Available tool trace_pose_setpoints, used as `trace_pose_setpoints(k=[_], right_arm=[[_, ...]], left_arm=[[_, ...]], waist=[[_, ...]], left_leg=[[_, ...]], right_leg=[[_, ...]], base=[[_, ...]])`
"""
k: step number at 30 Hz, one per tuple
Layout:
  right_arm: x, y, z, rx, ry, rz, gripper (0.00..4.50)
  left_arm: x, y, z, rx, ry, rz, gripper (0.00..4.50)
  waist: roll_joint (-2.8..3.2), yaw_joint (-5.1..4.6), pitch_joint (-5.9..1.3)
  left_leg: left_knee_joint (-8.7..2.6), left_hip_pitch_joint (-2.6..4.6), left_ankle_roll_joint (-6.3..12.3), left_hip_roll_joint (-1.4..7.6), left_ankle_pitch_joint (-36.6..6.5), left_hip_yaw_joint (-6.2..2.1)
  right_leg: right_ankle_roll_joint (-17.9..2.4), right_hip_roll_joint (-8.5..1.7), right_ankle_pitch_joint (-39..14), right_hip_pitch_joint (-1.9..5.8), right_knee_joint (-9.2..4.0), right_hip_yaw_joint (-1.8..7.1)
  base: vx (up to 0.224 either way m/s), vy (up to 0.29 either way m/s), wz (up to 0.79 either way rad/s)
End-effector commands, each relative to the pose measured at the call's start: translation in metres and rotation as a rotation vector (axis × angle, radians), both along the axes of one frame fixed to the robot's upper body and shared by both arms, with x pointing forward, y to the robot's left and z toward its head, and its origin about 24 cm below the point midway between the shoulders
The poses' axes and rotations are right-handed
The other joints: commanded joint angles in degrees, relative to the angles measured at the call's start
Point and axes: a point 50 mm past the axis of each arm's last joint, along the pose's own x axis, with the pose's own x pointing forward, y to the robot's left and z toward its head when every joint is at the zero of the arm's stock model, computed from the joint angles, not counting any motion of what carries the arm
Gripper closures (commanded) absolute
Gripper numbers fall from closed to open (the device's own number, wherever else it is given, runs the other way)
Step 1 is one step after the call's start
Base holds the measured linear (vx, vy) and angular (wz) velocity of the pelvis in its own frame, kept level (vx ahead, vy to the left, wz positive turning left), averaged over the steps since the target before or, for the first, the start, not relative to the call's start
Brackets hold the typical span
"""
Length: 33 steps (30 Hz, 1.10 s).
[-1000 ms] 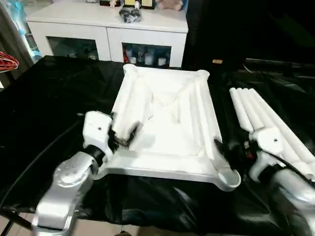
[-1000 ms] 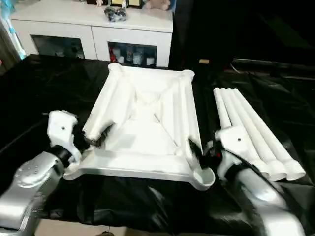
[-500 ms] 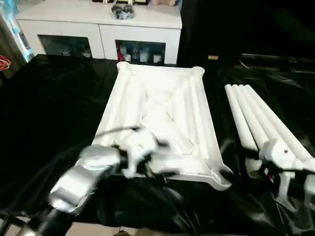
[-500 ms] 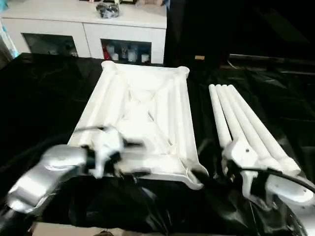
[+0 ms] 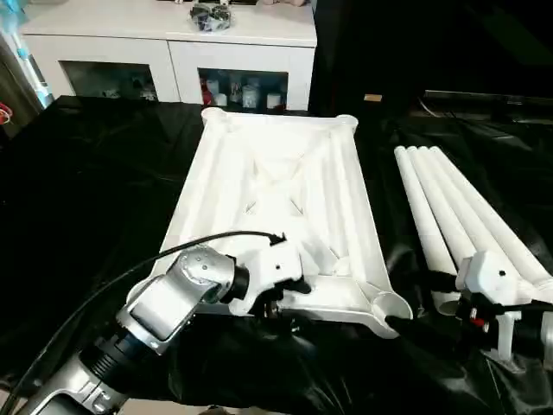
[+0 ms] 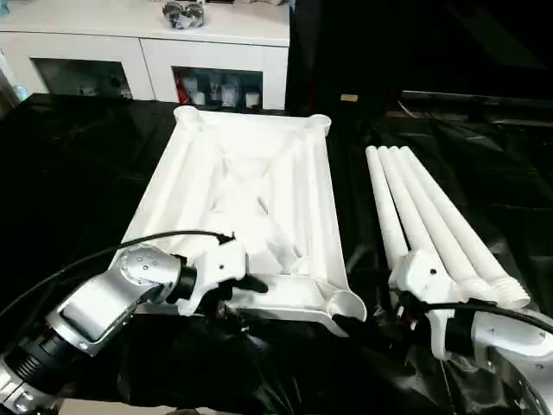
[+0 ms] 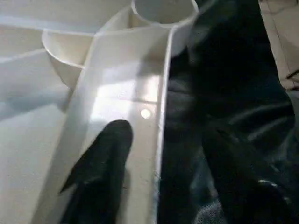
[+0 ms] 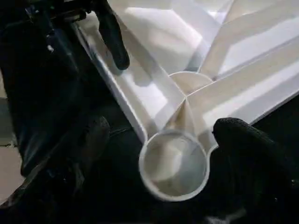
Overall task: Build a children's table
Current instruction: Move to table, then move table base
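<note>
Four legs lie parallel beyond my right gripper | table top underside-up, long axis running away | right jaws wide, flanking corner socket | left gripper wide, straddling near rim.

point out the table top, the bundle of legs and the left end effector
table top (image 5: 285, 173), left eye view, ribbed underside near the middle
legs (image 5: 449, 207), left eye view, mid-length of the bundle
left end effector (image 7: 159, 177), left wrist view, between its two black fingers, astride the rim
</note>
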Motion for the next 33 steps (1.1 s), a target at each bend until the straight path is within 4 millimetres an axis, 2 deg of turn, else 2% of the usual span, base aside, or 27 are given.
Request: trace_pose_setpoints(k=[1, 4, 6, 7, 11, 13, 15, 17, 21, 22, 23, 26, 27, 28, 30, 33], right_arm=[[-0.002, 0.0, 0.005, -0.005, 0.001, 0.023, 0.42], [-0.004, 0.001, 0.004, -0.009, 0.02, 0.041, 0.42], [-0.005, 0.001, 0.004, -0.012, 0.022, 0.044, 0.42], [-0.005, 0.001, 0.004, -0.013, 0.023, 0.044, 0.42], [-0.005, 0.001, 0.002, -0.024, 0.029, 0.046, 0.42], [-0.005, 0.001, 0.002, -0.026, 0.03, 0.046, 0.42], [-0.005, 0.001, 0.001, -0.029, 0.029, 0.046, 0.42], [-0.005, 0.001, 0.001, -0.031, 0.028, 0.047, 0.42], [-0.005, 0.001, 0.001, -0.037, 0.025, 0.045, 0.42], [-0.005, 0.001, 0.001, -0.039, 0.024, 0.045, 0.42], [-0.005, 0.0, 0.0, -0.043, 0.022, 0.044, 0.42], [-0.005, 0.0, 0.0, -0.046, 0.021, 0.042, 0.42], [-0.005, 0.0, 0.0, -0.048, 0.02, 0.04, 0.42], [-0.005, 0.0, -0.001, -0.048, 0.02, 0.039, 0.42], [-0.005, -0.001, -0.001, -0.051, 0.02, 0.036, 0.42], [-0.005, -0.002, -0.002, -0.06, 0.02, 0.032, 0.42]], left_arm=[[0.003, 0.0, 0.002, 0.035, -0.01, -0.007, 2.09], [0.006, 0.0, 0.001, 0.059, -0.016, -0.008, 2.18], [0.006, 0.0, 0.0, 0.062, -0.016, -0.008, 2.42], [0.006, 0.0, 0.0, 0.066, -0.015, -0.009, 2.6], [0.009, 0.0, -0.003, 0.095, -0.024, 0.007, 2.75], [0.009, 0.0, -0.004, 0.101, -0.023, 0.008, 3.03], [0.009, 0.0, -0.004, 0.109, -0.026, 0.008, 3.04], [0.01, 0.0, -0.004, 0.112, -0.03, 0.01, 3.47], [0.01, 0.002, -0.003, 0.088, -0.019, 0.036, 3.48], [0.009, 0.002, -0.003, 0.087, -0.017, 0.039, 3.8], [0.008, 0.004, -0.002, 0.083, -0.009, 0.048, 3.91], [0.006, 0.008, 0.0, 0.071, -0.002, 0.078, 3.92], [0.005, 0.012, 0.003, 0.059, -0.002, 0.111, 4.23], [0.004, 0.014, 0.005, 0.055, -0.002, 0.126, 4.35], [0.002, 0.019, 0.009, 0.051, -0.006, 0.157, 4.34], [-0.003, 0.025, 0.016, 0.04, -0.016, 0.203, 4.43]], waist=[[-0.4, 0.19, -2.35], [-0.39, 0.17, -2.35], [-0.35, 0.23, -2.4], [-0.46, 0.18, -2.39], [-0.25, 0.21, -2.53], [-0.27, 0.24, -2.54], [-0.29, 0.23, -2.55], [-0.18, 0.22, -2.45], [-0.23, 0.22, -2.39], [-0.2, 0.24, -2.36], [-0.24, 0.2, -2.35], [-0.21, 0.14, -2.31], [-0.14, 0.12, -2.37], [-0.11, 0.05, -2.37], [-0.21, 0.03, -2.34], [-0.28, -0.33, -2.57]], left_leg=[[-6.0, 1.42, 0.87, 5.39, -17.8, -2.31], [-6.06, 1.33, 0.32, 5.39, -18.1, -2.43], [-6.06, 1.39, 0.22, 5.39, -18.0, -2.39], [-6.04, 1.29, 0.36, 5.37, -17.7, -2.38], [-5.97, 1.21, 1.0, 5.44, -16.0, -2.37], [-5.94, 1.16, 1.58, 5.43, -15.3, -2.34], [-5.91, 1.18, 1.83, 5.45, -15.2, -2.32], [-6.0, 1.17, 1.66, 5.46, -16.0, -2.35], [-6.06, 1.26, 0.98, 5.47, -17.3, -2.34], [-6.09, 1.28, 0.9, 5.47, -17.5, -2.36], [-6.11, 1.26, 0.72, 5.47, -17.8, -2.37], [-6.16, 1.22, 0.43, 5.47, -18.2, -2.41], [-6.16, 1.22, 0.39, 5.48, -18.1, -2.45], [-6.17, 1.03, 0.55, 5.5, -17.2, -2.53], [-6.12, 1.15, 1.03, 5.41, -17.2, -2.43], [-6.06, 0.41, 1.98, 5.35, -13.5, -2.59]], right_leg=[[-15.7, -2.86, -12.1, 0.53, -4.0, 1.36], [-15.0, -2.87, -12.7, 0.49, -4.01, 1.38], [-14.9, -2.91, -12.8, 0.43, -4.05, 1.39], [-14.9, -2.92, -12.4, 0.44, -4.03, 1.41], [-15.4, -2.94, -9.7, 0.55, -3.85, 1.39], [-15.9, -2.94, -8.7, 0.64, -3.78, 1.36], [-16.1, -2.93, -8.6, 0.66, -3.77, 1.35], [-16.1, -2.93, -9.6, 0.63, -3.84, 1.32], [-15.8, -2.99, -11.6, 0.5, -4.01, 1.38], [-15.7, -2.99, -12.0, 0.46, -4.04, 1.37], [-15.5, -2.99, -12.2, 0.44, -4.08, 1.39], [-15.3, -3.02, -12.8, 0.43, -4.07, 1.41], [-15.3, -3.02, -12.8, 0.47, -4.07, 1.4], [-15.6, -3.03, -11.5, 0.61, -3.89, 1.34], [-15.4, -2.9, -11.9, 0.45, -4.06, 1.35], [-15.7, -2.83, -7.4, 1.08, -3.43, 1.08]], base=[[0.0, 0.0, 0.0], [0.0, 0.0, 0.0], [0.0, 0.0, 0.0], [0.0, 0.0, 0.0], [0.0, 0.0, 0.0], [0.0, 0.0, 0.0], [0.0, 0.0, 0.0], [0.0, 0.0, 0.0], [0.0, 0.0, 0.0], [0.0, 0.0, 0.0], [0.0, 0.0, 0.0], [0.0, 0.0, 0.0], [0.0, 0.0, 0.0], [0.0, 0.0, 0.0], [0.0, 0.0, 0.0], [0.0, 0.0, 0.0]])
